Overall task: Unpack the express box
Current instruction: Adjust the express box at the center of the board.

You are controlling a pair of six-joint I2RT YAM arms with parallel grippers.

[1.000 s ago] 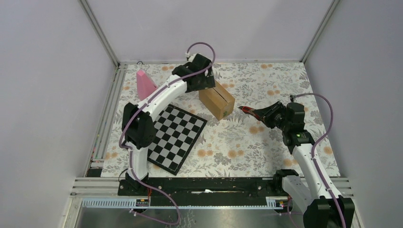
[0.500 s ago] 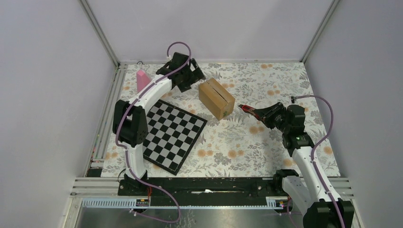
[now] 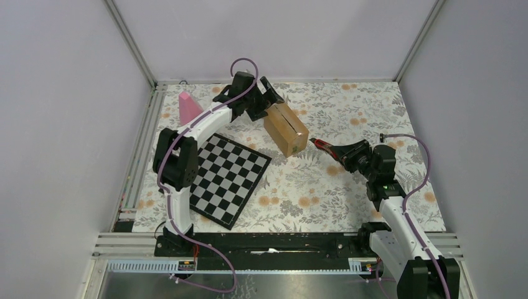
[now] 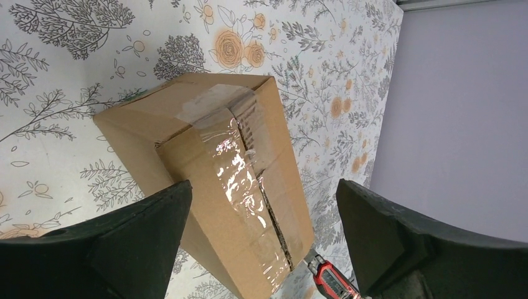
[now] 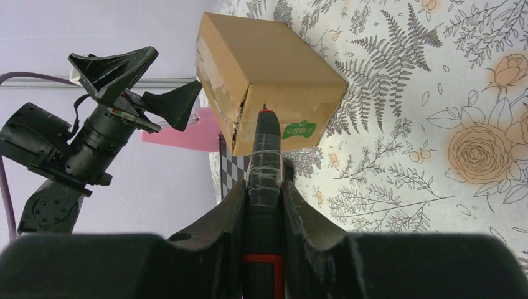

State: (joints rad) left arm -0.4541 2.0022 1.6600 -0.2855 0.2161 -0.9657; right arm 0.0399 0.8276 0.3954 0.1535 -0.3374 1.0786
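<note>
The box (image 3: 286,129) sits on the flowered counter (image 3: 361,106), toward the far side near the middle, just past the far corner of the chessboard (image 3: 227,177). Clear tape runs along its top seam, and a small green mark (image 5: 299,130) shows on the end facing the right arm. The left gripper (image 3: 269,99) is at the box's far left end with its jaws spread wide and nothing in them. From its wrist camera the box shows between the two fingers (image 4: 143,230). The right gripper (image 3: 348,154) is clamped narrowly on a red and black cutter (image 5: 264,143). The cutter's tip is right at the box's near end. I cannot tell if it touches. A pink cone (image 3: 188,107) stands well apart at the far left.
</note>
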